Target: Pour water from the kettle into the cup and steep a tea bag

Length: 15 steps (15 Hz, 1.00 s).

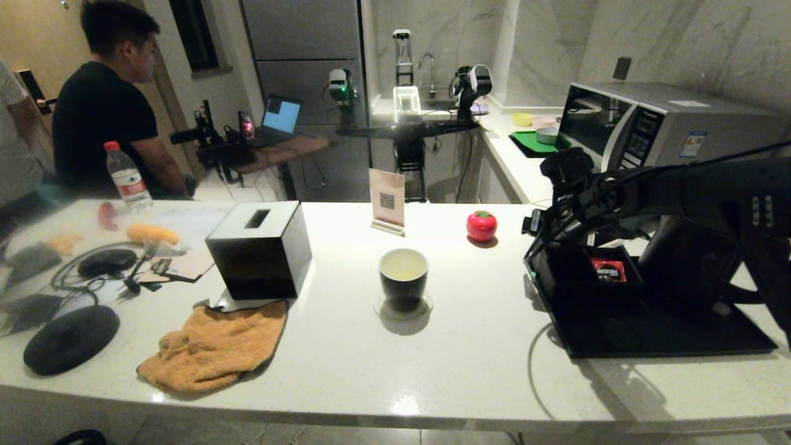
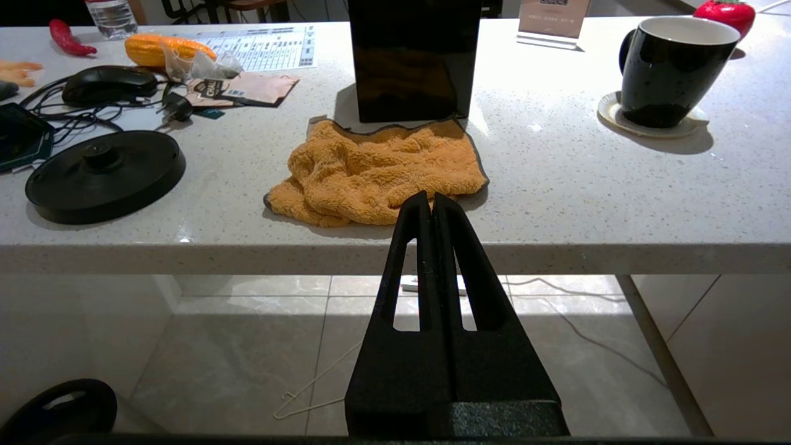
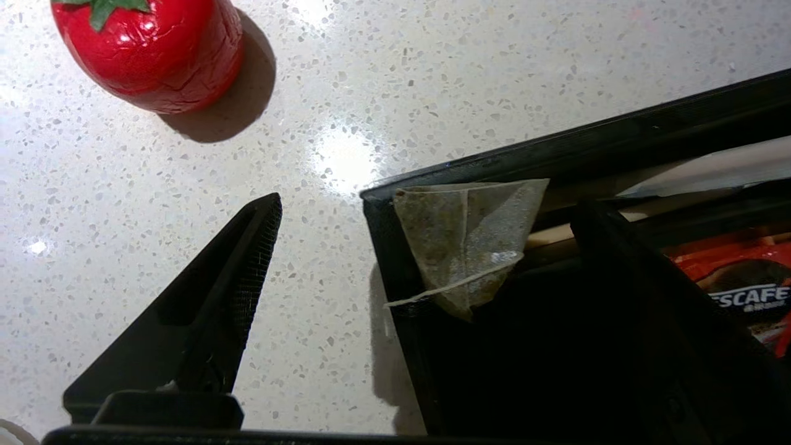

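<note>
The right gripper [image 3: 426,207] hangs over the far-left corner of the black tray [image 3: 556,139] on the right side of the counter, its fingers spread wide: one finger [image 3: 210,296] stands over the bare white counter [image 3: 154,204] outside the tray wall, the other dark finger is over the tray's inside, beside a red sachet [image 3: 741,278]. Between them, draped right on the tray's corner rim, lies the tea bag [image 3: 466,244], a grey-green pyramid pouch, not pinched by anything. A red tomato-shaped thing [image 1: 481,225] sits on the counter just beyond the tray's corner. The cup [image 1: 403,275] stands on a small coaster mid-counter, well apart to the left of the tray, with pale liquid inside. The kettle [image 1: 686,259] is a dark bulk on the tray, mostly hidden behind the right arm. The left gripper [image 2: 432,207] is parked in front of the counter's front edge, fingers pressed together on nothing, pointing toward an orange cloth [image 2: 377,176] and a black box [image 2: 413,59].
</note>
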Tool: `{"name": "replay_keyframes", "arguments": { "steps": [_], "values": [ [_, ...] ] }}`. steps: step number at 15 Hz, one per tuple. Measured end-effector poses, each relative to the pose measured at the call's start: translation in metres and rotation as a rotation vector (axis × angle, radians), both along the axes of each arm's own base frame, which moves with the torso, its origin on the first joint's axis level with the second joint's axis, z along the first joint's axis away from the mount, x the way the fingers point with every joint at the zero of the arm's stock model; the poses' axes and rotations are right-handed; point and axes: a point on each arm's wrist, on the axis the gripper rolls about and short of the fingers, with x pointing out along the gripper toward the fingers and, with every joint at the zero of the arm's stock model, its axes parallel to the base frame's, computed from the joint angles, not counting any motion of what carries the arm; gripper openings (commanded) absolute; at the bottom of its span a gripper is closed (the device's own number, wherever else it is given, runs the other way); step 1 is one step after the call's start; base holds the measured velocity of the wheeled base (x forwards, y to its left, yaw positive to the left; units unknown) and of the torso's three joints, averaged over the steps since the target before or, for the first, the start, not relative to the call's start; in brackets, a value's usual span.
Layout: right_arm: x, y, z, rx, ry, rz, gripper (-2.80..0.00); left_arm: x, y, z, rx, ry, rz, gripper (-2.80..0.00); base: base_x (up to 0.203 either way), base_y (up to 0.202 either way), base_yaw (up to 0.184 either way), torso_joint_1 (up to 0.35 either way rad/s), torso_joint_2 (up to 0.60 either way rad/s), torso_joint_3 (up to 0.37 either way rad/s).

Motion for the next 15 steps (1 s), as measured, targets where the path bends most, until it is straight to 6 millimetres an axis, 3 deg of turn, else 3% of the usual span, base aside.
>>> {"name": "replay_keyframes", "arguments": {
  "steps": [15],
  "values": [
    [0.008,0.003,-0.0025,0.005,-0.02,0.002,0.0,0.0,0.0,0.0,0.0,0.0,0.0,-2.8,0.0,0.0,0.0,0.0,0.0,0.0]
  ]
}}
